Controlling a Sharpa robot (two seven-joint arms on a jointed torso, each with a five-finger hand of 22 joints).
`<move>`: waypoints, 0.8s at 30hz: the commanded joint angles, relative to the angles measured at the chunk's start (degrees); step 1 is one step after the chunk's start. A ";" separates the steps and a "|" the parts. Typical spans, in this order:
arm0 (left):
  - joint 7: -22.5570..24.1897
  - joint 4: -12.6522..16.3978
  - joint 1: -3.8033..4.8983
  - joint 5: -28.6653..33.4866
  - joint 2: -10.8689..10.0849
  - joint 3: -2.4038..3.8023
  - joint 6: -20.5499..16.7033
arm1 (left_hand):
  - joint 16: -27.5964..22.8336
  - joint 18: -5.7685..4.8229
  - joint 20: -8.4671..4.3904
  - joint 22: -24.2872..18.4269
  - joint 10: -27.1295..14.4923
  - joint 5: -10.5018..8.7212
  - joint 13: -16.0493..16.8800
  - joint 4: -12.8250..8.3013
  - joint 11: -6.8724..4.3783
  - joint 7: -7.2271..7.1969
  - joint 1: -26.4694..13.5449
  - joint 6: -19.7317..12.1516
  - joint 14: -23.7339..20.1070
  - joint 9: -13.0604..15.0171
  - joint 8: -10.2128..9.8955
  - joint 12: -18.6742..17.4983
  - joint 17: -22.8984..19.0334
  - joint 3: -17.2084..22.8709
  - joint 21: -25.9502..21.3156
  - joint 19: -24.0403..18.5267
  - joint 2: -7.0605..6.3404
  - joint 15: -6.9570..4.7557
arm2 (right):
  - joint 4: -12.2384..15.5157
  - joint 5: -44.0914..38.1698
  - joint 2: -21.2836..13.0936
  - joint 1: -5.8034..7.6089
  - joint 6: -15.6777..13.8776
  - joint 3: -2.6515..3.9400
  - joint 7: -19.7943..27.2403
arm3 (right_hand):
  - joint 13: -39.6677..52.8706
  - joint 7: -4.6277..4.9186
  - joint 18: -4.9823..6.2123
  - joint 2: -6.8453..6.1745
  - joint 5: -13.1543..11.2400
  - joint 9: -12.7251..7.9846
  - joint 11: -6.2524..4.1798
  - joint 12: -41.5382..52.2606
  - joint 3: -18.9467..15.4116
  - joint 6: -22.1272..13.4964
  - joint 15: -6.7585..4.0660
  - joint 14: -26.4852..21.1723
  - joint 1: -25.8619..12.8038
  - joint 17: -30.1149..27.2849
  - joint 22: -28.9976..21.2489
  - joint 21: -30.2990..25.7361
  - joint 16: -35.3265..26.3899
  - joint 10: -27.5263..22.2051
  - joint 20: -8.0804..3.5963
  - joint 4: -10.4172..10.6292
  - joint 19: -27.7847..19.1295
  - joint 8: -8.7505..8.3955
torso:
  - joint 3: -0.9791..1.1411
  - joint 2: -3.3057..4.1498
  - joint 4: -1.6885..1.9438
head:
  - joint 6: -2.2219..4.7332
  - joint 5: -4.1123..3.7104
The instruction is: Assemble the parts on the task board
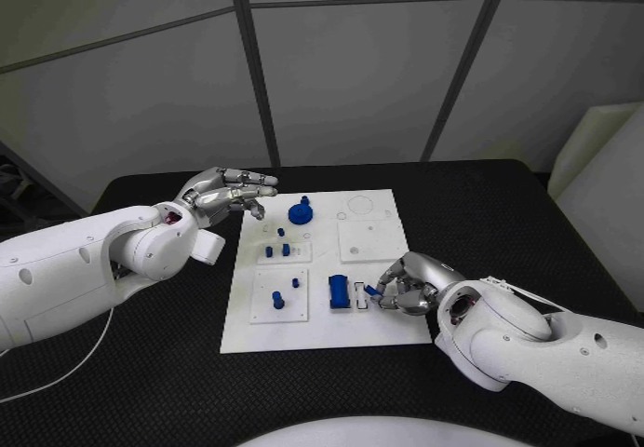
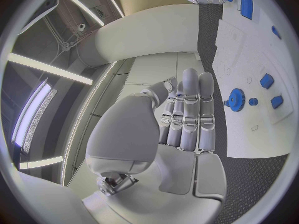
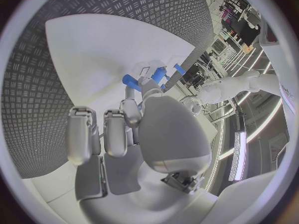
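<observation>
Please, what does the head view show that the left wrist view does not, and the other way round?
Head view: the right hand seen plainly, pinching a small blue part, and the back of the left hand.
Left wrist view: the left hand's palm and inner fingers, straight, side by side, holding nothing.
Both: the task board, the blue gear, the blue block, and the left hand near the gear.

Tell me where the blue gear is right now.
In the head view the blue gear sits at the far end of the task board, toward its left side, just right of the left hand, which hovers beside it without touching.
</observation>
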 commanded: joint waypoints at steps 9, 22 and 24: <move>-0.01 0.14 0.07 0.22 0.23 0.05 0.76 | -0.28 -0.63 -0.03 0.07 -0.28 0.37 0.10 -0.39 0.16 0.23 -0.02 -0.02 -0.14 -0.03 -0.39 -0.29 -0.04 0.02 -0.19 -0.29 0.39 0.11 | -2.95 3.74 3.33 0.10 1.69 0.05 0.13 | 0.73 -1.32 -0.18 -0.45 -0.22 0.31 -1.42 1.05 -0.03 2.56 -0.67 3.70 -2.25 3.05 9.29 0.38 0.52 1.90 -0.60 2.48 2.88 0.54 | 0.06 0.10 -0.01 | 0.13 0.35; -0.14 0.07 0.07 0.22 0.31 0.05 1.06 | -0.28 -0.63 -0.03 0.07 -0.28 0.37 0.10 -0.39 0.16 0.23 -0.02 -0.02 -0.14 -0.03 -0.39 -0.29 -0.04 0.02 -0.19 -0.29 0.39 0.11 | -3.99 3.78 4.98 0.11 2.26 0.07 -0.25 | 1.18 -1.62 -0.21 -1.09 -1.48 0.70 -1.65 1.51 -1.26 4.21 -0.86 3.76 -6.09 3.37 9.43 0.46 0.69 2.32 -0.79 6.92 2.95 0.68 | 0.09 0.00 -0.13 | -0.03 0.43; -0.17 0.07 0.07 0.22 0.32 0.05 1.12 | -0.28 -0.63 -0.03 0.07 -0.28 0.37 0.10 -0.39 0.16 0.23 -0.02 -0.02 -0.14 -0.03 -0.39 -0.29 -0.04 0.02 -0.19 -0.29 0.39 0.11 | -3.96 3.56 5.08 0.11 2.34 0.08 -0.29 | 1.29 -1.76 -0.20 -0.91 -1.61 0.84 -1.73 1.63 -1.62 4.78 -0.91 3.76 -7.35 3.42 9.41 0.43 0.71 2.41 -0.82 7.23 2.93 0.79 | 0.09 0.00 -0.13 | -0.03 0.43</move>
